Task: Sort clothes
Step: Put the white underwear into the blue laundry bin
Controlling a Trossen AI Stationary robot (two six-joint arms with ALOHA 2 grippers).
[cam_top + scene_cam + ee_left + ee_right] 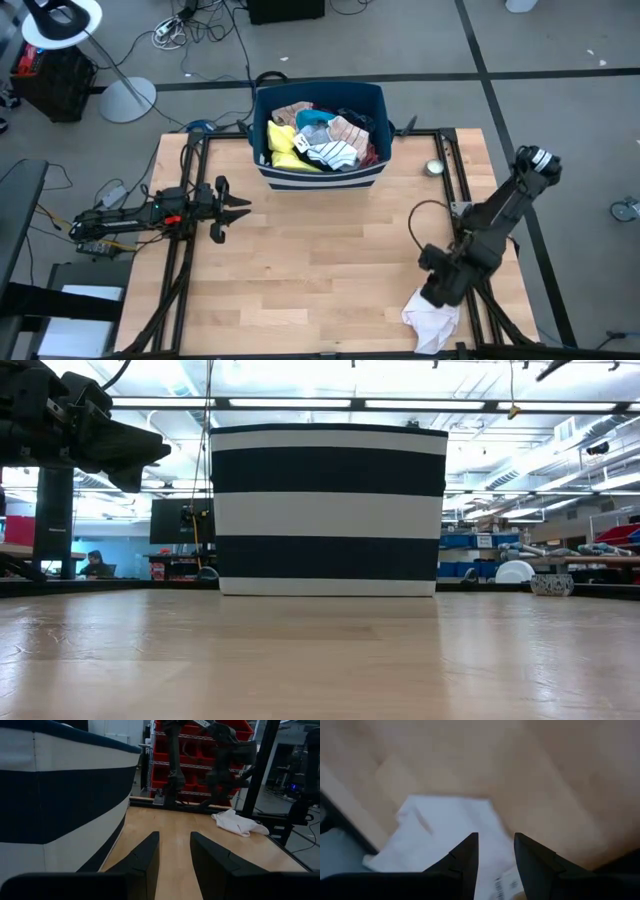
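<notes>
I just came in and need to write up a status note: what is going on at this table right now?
A two-armed robot is sorting clothes. The striped bin at the table's far side holds a pile of garments. One white garment lies at the near right corner, and the right gripper hangs just above it, fingers apart with nothing between them. The left gripper waits open and empty at the left side, pointing across the table.

Striped bin (60, 805) beside parted end effector (174, 851); white garment (239, 823) beyond.
</notes>
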